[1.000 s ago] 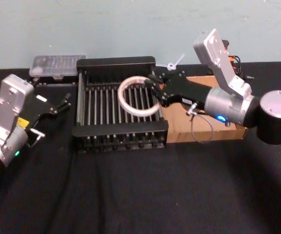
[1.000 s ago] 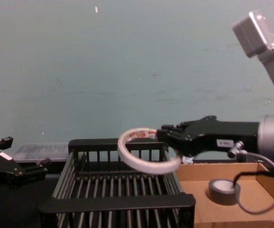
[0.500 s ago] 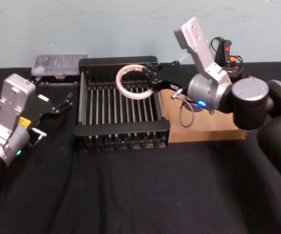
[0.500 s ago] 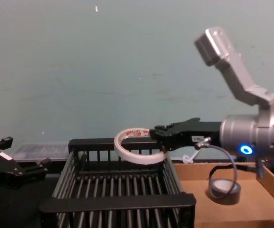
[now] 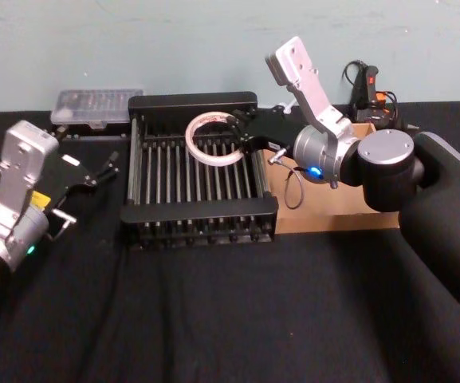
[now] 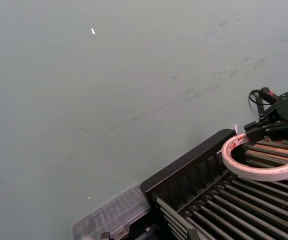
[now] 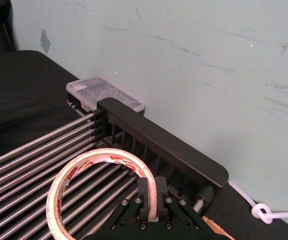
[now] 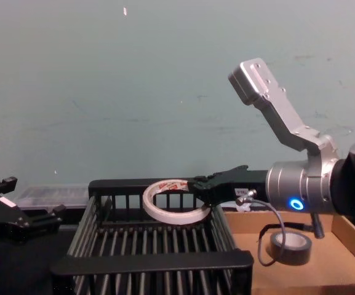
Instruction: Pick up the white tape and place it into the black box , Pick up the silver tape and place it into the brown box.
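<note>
Your right gripper is pinched on the rim of the white tape, fingers closed across the band's thickness, and it holds the ring over the far half of the black box, roughly level and, from the chest view, about at rim height rather than resting on the bars. That puts you in the placing step of the first half of the task: the carry looks done and what remains is the release. For the next move you would want to lower a touch so the ring sits close to the slatted floor, then spread the fingers and draw the arm back toward the right without catching the far wall of the crate, which stands just beyond the tape. The silver tape already lies inside the brown box, just right of the crate, so judge for yourself whether that half needs anything more. Your left gripper waits with its fingers apart over the black tabletop, left of the crate, near a clear plastic case at the far edge.
</note>
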